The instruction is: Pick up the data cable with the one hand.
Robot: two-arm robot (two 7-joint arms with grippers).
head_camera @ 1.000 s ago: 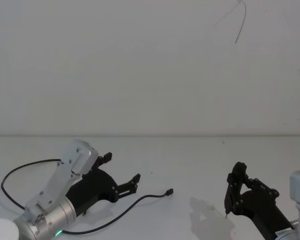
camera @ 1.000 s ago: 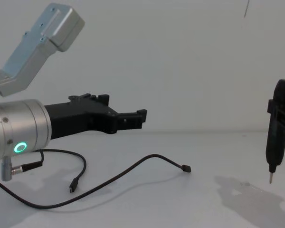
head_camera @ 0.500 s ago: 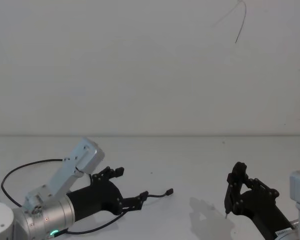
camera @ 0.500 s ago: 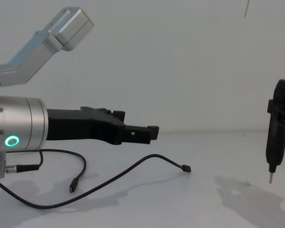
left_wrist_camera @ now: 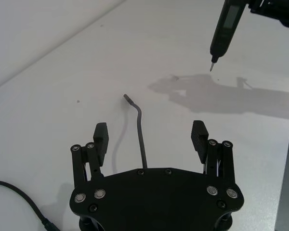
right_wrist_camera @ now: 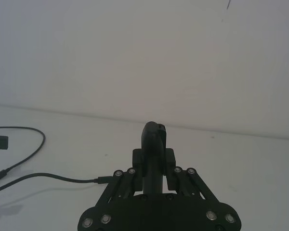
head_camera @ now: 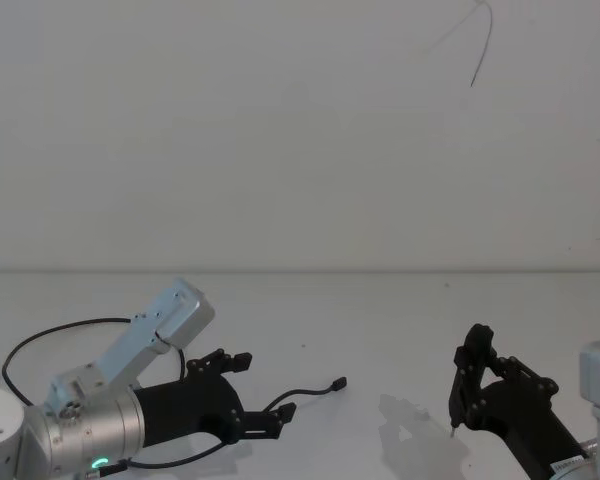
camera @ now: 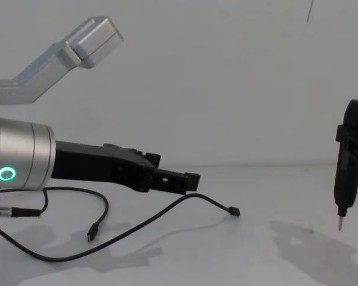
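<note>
Black data cable (left_wrist_camera: 141, 142); black left gripper (left_wrist_camera: 150, 132), silver wrist (camera: 21, 158), green light (camera: 7, 174); black pen tool (camera: 346, 173); white table (camera: 256, 256).

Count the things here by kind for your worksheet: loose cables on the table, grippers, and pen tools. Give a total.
Cable: 1
Grippers: 2, the left gripper and the right gripper
Pen tool: 1
Total: 4

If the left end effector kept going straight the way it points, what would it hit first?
Probably the data cable, which runs forward on the table between the jaws of the open left end effector. How far above the cable it sits is unclear.
</note>
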